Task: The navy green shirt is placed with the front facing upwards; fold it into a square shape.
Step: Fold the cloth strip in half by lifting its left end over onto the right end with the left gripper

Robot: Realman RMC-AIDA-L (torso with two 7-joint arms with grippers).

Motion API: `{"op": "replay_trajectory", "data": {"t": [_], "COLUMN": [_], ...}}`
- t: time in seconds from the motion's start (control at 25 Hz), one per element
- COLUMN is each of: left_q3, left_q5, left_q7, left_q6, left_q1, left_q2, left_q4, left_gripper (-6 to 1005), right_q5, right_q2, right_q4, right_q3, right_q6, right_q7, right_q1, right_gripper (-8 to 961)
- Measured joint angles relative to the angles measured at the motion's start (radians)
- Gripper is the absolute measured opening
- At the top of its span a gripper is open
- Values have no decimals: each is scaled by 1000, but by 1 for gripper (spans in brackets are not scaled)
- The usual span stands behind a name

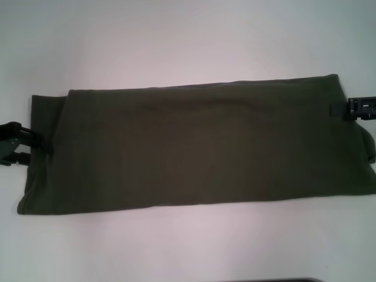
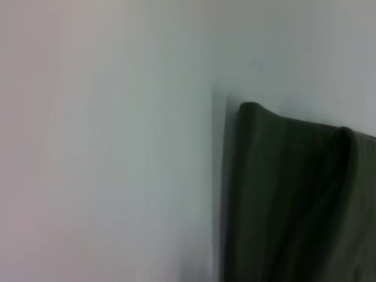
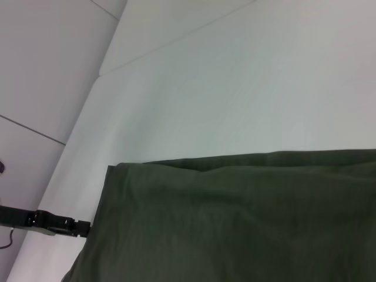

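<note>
The navy green shirt point(image 1: 194, 147) lies flat across the white tabletop point(image 1: 176, 41), folded into one long band running side to side, no lettering showing on the upper face. At its left end sits the left pincer point(image 1: 23, 147), black fingers right up against the cloth edge, one above the other with a gap between them; whether they actually pinch the fabric I cannot tell from here. Over on the far right, the right pincer point(image 1: 338, 109) hovers open above the shirt's upper right edge. The left wrist view shows a rounded fold of the shirt point(image 2: 294, 194) on bare tabletop point(image 2: 106, 147). The right wrist view catches the shirt point(image 3: 235, 217) spreading wide, with the left pincer point(image 3: 82, 228) at its far end.
</note>
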Motion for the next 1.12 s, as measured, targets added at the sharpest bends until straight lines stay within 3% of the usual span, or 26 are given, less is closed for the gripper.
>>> {"op": "replay_trajectory", "data": {"t": [1.12], "left_q3": [1], "left_q5": [-2], "left_q7": [-74], "left_q6": [34], "left_q1": [-39], "left_q2": [-7], "left_q4": [33], "left_gripper": [589], "right_q5": [-3], "right_q2": [-5], "right_q4": [-2], "right_q3": [0], "right_q6": [-11], "right_q7": [-6], "right_q1": [-5], "right_gripper": [940]}}
